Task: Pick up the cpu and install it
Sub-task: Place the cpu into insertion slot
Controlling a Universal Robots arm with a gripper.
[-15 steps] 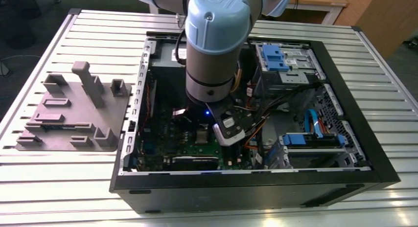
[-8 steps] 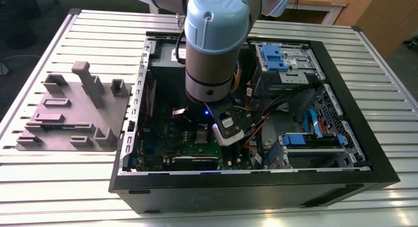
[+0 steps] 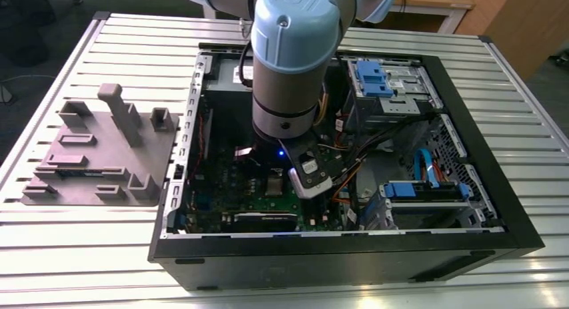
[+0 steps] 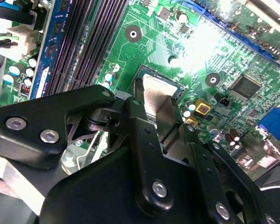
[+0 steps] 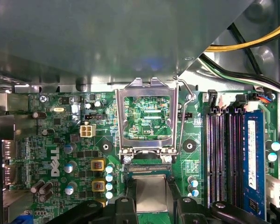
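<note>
The cpu [image 5: 151,198], a small silvery square, lies between my black fingers [image 5: 126,205] directly over the socket on the green board [image 5: 60,140]. My gripper [image 5: 151,183] is shut on the cpu, one finger against each side. In the second wrist view the cpu [image 4: 154,86] sits low within the socket's dark rim, held by the gripper [image 4: 155,100]. I cannot tell whether it rests fully in the socket. The silvery socket frame [image 5: 147,91] stands flipped open behind it, its lever [image 5: 189,95] raised. In the exterior view the arm [image 3: 284,76] reaches down into the open computer case.
Dark memory slots [image 5: 224,154] run beside the socket. Yellow and black cables [image 5: 252,44] hang over the case corner. Drive bays with blue clips [image 3: 378,76] fill the case's side at the exterior view's right. A grey fixture tray [image 3: 98,149] lies on the slatted table at the exterior view's left.
</note>
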